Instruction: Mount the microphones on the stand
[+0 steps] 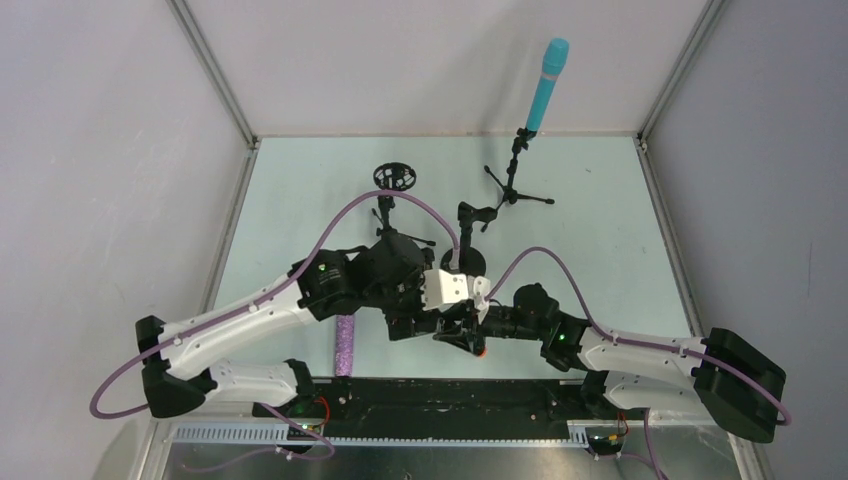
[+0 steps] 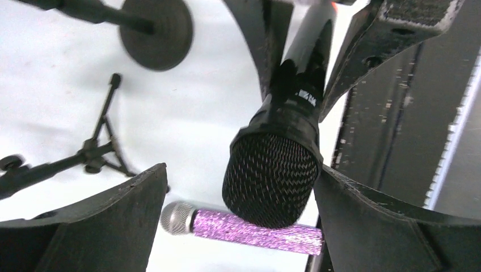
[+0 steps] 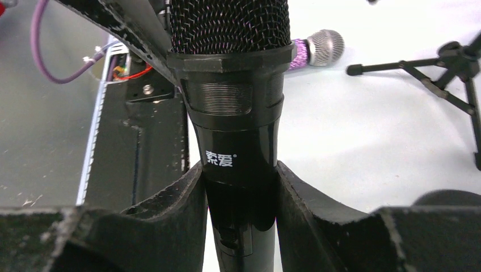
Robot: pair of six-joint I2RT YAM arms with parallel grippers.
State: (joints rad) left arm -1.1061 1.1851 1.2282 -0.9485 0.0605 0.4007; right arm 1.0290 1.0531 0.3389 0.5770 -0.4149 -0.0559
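Observation:
My right gripper (image 3: 239, 170) is shut on the body of the black microphone (image 3: 235, 107) and holds it above the table near the front. Its orange end ring (image 1: 482, 352) shows in the top view. My left gripper (image 2: 241, 170) is open, and the black mesh head (image 2: 271, 178) sits between its fingers, close to the right one. The purple glitter microphone (image 2: 249, 229) lies on the table below, and it also shows in the top view (image 1: 346, 345). The cyan microphone (image 1: 546, 85) stands clipped in a tripod stand (image 1: 514, 185) at the back.
A round-base stand (image 1: 466, 262) with an empty clip (image 1: 472, 214) stands just behind the grippers. Another tripod stand (image 1: 393, 215) with a round top stands to its left. The black base rail (image 1: 440, 395) runs along the near edge. Walls close the sides.

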